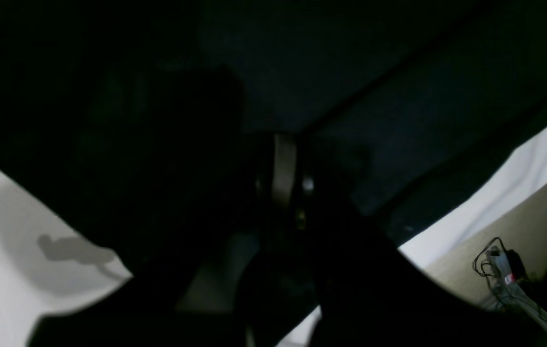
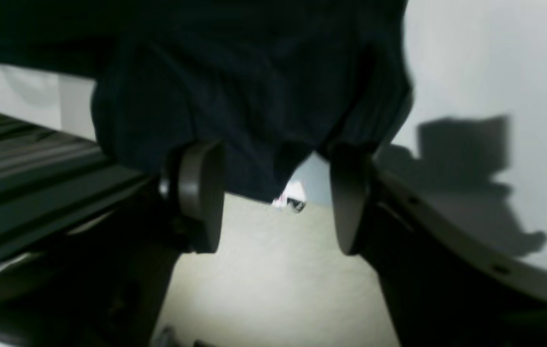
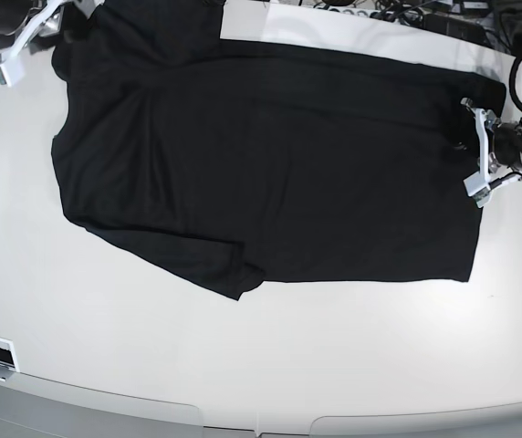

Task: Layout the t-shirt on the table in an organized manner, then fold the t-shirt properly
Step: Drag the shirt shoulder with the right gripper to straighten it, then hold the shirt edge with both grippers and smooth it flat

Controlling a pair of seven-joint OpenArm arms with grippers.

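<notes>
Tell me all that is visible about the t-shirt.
The t-shirt is plain black, soft-looking fabric. It lies mostly flat on the white table, stretched sideways, with wrinkles and a bunched sleeve at the base view's left end. At its other end the left gripper is shut above the fabric. The right gripper stands open at the bunched end, fabric hanging just beyond its fingertips.
</notes>
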